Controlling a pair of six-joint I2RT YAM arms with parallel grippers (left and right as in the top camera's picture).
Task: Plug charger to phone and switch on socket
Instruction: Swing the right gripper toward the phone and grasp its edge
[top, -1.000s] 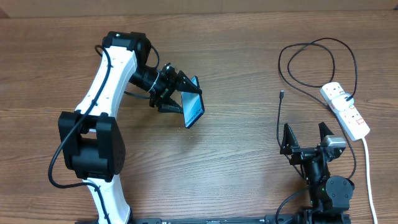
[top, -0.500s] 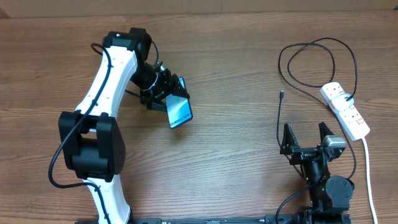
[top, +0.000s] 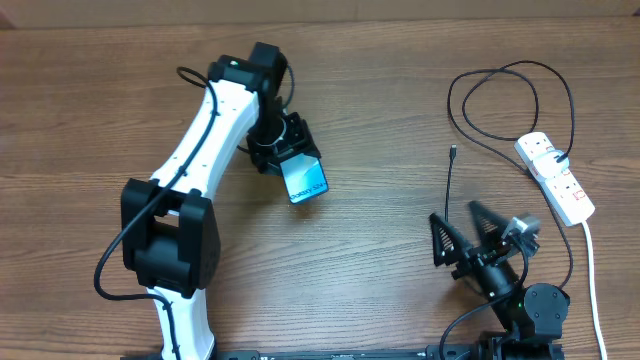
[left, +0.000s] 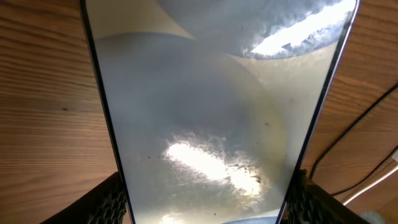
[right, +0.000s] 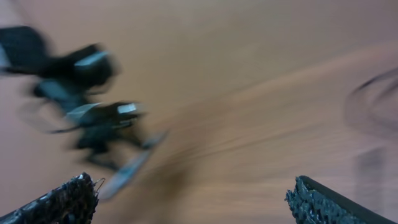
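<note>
1 phone (top: 307, 181) clamped in the left gripper (top: 289, 158); right gripper (top: 467, 233) wide apart beside the charger (top: 447, 190)

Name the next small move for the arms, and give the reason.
Probably the right gripper, open and empty, should reach forward to the plug end of the charger, which lies loose ahead of it, since the left gripper holds the phone.

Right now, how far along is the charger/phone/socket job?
Done: the phone is gripped in the left claw, tilted. In hand: the right claw is open and empty beside the charger, whose small plug lies loose on the table. Left: grasp that plug, seat it in the phone, then flip the switch on the socket, which neither claw touches.
</note>
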